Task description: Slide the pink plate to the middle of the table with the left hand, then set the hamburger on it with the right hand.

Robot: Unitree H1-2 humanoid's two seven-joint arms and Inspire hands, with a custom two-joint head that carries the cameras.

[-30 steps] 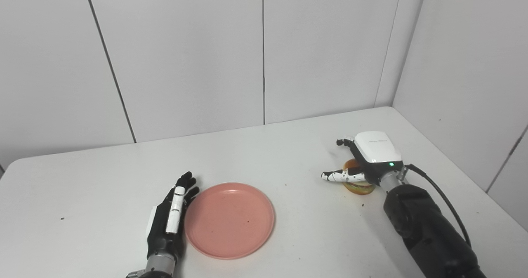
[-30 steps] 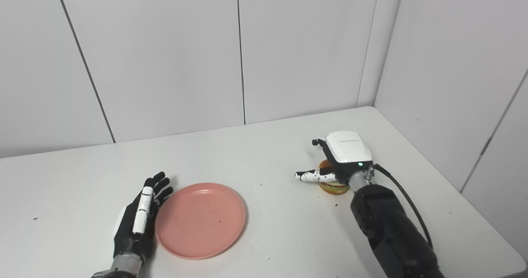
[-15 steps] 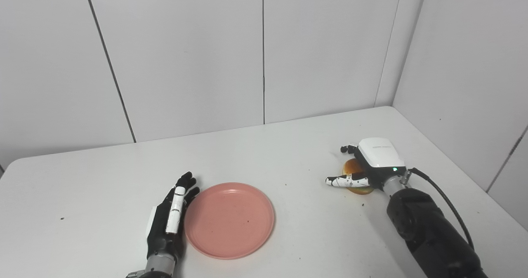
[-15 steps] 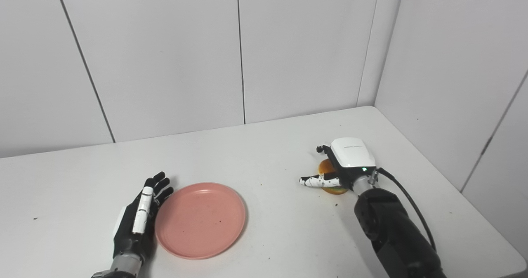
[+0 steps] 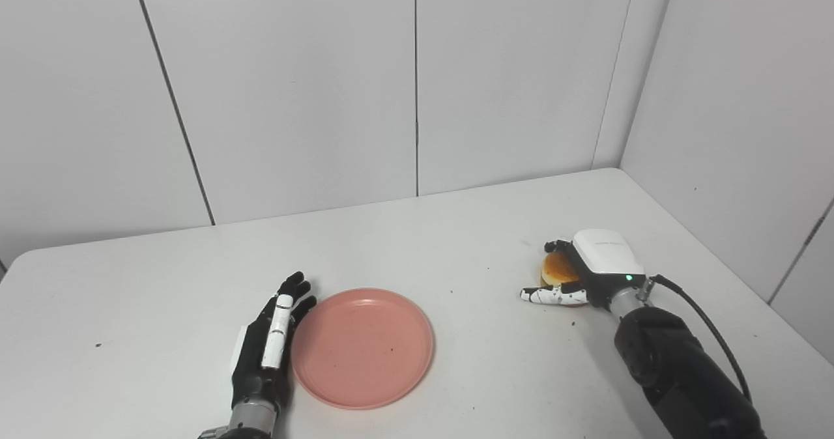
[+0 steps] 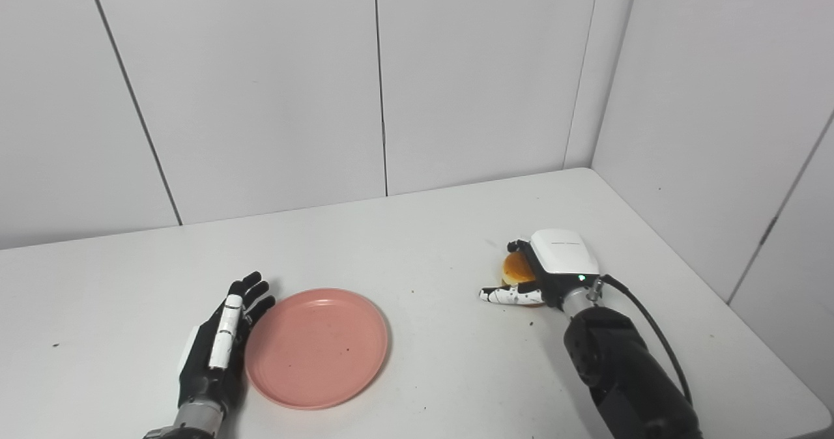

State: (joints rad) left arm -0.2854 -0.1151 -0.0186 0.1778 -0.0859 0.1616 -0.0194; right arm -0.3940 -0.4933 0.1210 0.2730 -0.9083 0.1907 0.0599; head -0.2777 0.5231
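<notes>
A white worktop (image 5: 456,230) with rounded corners fills the lower frame, backed by pale grey wall panels (image 5: 293,87) that meet in a corner at about 2 o'clock; small dark specks dot the surface. The pink plate (image 5: 362,346), round, shallow and bare, lies flat at about 7 o'clock from the worktop's centre, near the front edge. The hamburger (image 5: 558,269), of which only an orange-brown bun top shows, sits well apart from it toward 3 o'clock, on the right side of the worktop. The left hand (image 5: 268,342), black with a white strip along one finger, lies palm toward the plate on the plate's 9 o'clock side, fingers straight and slightly spread, holding nothing; its thumb side is just beside the rim, and whether it touches cannot be told. The right hand (image 5: 586,271), under a white cover with a small green light, is low over the hamburger. Dark fingertips (image 5: 552,244) curl past the bun's far side, and a white, speckled thumb (image 5: 546,295) reaches along its near side toward 9 o'clock. Whether this hand has actually clamped on the hamburger cannot be told.
</notes>
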